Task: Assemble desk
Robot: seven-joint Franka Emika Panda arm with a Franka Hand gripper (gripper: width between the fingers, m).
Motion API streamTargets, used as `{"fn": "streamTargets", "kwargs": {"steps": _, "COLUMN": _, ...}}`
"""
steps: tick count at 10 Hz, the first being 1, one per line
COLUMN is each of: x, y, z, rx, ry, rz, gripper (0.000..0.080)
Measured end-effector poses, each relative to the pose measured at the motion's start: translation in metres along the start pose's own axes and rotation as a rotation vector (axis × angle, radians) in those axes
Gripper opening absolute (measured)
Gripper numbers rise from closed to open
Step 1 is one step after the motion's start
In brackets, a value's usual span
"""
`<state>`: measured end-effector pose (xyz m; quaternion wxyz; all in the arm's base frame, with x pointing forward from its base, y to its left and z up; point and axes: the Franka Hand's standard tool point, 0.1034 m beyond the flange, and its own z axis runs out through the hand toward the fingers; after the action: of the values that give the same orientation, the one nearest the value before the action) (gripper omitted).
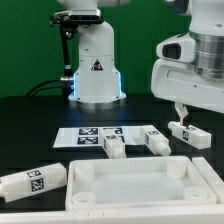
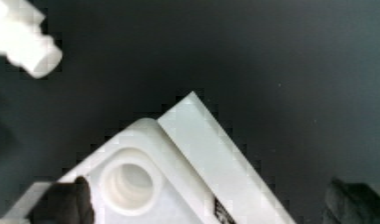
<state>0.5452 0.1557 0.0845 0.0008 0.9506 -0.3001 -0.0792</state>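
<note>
One desk top (image 1: 135, 195); four loose legs (image 1: 30, 183) (image 1: 113, 148) (image 1: 157, 141) (image 1: 190, 132); one end effector (image 1: 178, 113), jaws apart.

The arm (image 1: 196, 62) reaches down, hand (image 1: 180, 112) spread wide.

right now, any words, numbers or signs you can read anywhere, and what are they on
No words or numbers are readable in either view.
Arm base: dark triangular sign, symbol too small to read.
Marker board and legs: black-and-white square tags, patterns only, no letters.
</note>
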Motion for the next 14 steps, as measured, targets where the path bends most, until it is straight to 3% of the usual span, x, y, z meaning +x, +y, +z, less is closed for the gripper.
{"fn": "streamTargets", "kwargs": {"steps": 2, "x": -0.019, "y": 0.003, "z": 0.005, "rx": 0.013, "ry": 0.039, "rz": -0.184, "gripper": 0.0649}}
{"fn": "streamTargets", "kwargs": {"steps": 4, "x": -0.046, "y": 0.002, "z": 0.008, "rx": 0.003, "ry": 0.079, "rz": -0.390, "gripper": 0.0649}}
{"fn": "streamTargets", "kwargs": {"steps": 8, "x": -0.042, "y": 0.009, "z": 0.011, "rx": -0.010, "ry": 0.049, "rz": -0.586, "gripper": 0.0649}}
{"fn": "streamTargets", "kwargs": {"steps": 11, "x": -0.071, "y": 0.007, "z": 0.022, "rx": -0.014, "ry": -0.015, "rz": -0.584, "gripper": 0.0649}}
{"fn": "streamTargets", "kwargs": {"steps": 14, "x": -0.071, "y": 0.007, "z": 0.021, "rx": -0.014, "ry": -0.015, "rz": -0.578, "gripper": 0.0649}}
